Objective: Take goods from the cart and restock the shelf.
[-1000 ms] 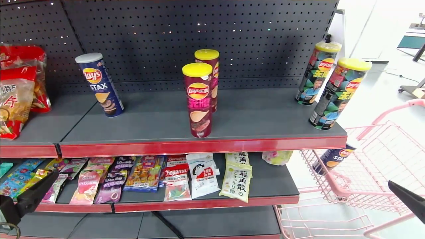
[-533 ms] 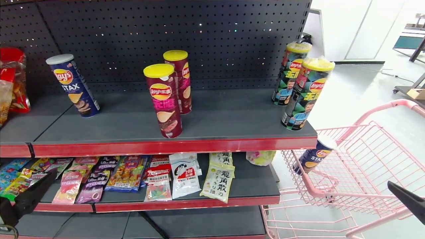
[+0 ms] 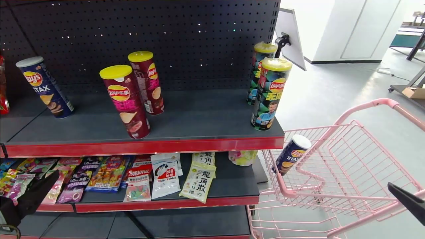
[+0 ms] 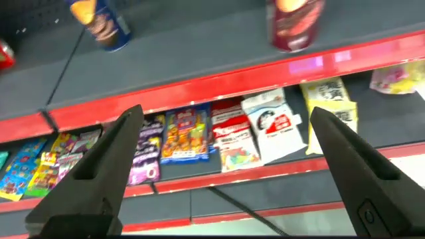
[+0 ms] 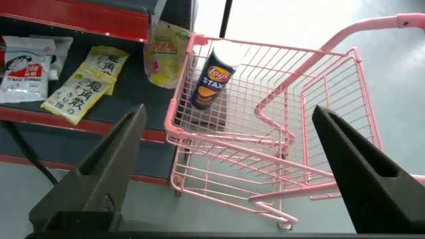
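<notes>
Where the head view looks down, we find the blue can (image 3: 292, 155) inside the pink cart (image 3: 383, 102), in the corner beside the shelf (image 3: 142, 146), long axis tilted, white cap uppermost. The left gripper (image 3: 31, 197) sits low before the shelf, the right gripper (image 3: 406, 200) low by the pink cart. Left wrist view: the left gripper (image 4: 226, 114) faces the shelf front, jaws wide apart. Right wrist view: the right gripper (image 5: 229, 111) hangs above the pink cart, jaws wide apart, clear of the blue can (image 5: 214, 78) with its yellow-and-red badge.
</notes>
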### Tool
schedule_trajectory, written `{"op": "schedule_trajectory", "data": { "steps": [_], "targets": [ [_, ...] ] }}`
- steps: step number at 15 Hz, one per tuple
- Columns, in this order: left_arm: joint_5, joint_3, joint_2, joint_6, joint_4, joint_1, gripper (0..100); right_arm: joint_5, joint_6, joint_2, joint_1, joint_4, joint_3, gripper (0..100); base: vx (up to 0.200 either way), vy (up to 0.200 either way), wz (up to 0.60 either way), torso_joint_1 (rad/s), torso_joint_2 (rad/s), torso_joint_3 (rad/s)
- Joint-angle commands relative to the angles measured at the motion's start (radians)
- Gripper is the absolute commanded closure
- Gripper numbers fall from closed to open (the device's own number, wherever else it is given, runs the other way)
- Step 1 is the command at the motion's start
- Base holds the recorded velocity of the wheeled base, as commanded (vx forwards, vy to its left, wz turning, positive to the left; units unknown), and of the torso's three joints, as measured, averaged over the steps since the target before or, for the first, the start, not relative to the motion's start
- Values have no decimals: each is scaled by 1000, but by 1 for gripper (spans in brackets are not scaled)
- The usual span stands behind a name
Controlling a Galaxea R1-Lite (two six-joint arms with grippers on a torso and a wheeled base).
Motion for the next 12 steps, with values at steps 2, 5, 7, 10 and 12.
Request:
{"op": "schedule_trajectory", "data": {
  "steps": [2,5,7,10,12],
  "targets": [
    [-1,-2,6,17,0,0,0,0,-1,6,0,0,0,0,0,0,-600,0,2,5],
    [-4,-2,6,29,0,-1,0,0,1,8,-1,0,3,0,0,0,-600,-1,2,2],
    [-19,-2,4,31,-2,-1,0,-1,1,6,-1,0,6,0,0,0,-600,7,5,-2],
    [-52,-2,1,31,-3,-1,0,-1,1,6,-1,0,6,0,0,0,-400,2,5,3],
    [-119,3,-20,31,0,-1,0,-4,-1,8,-1,0,9,0,0,0,0,0,0,0]
  ]
}}
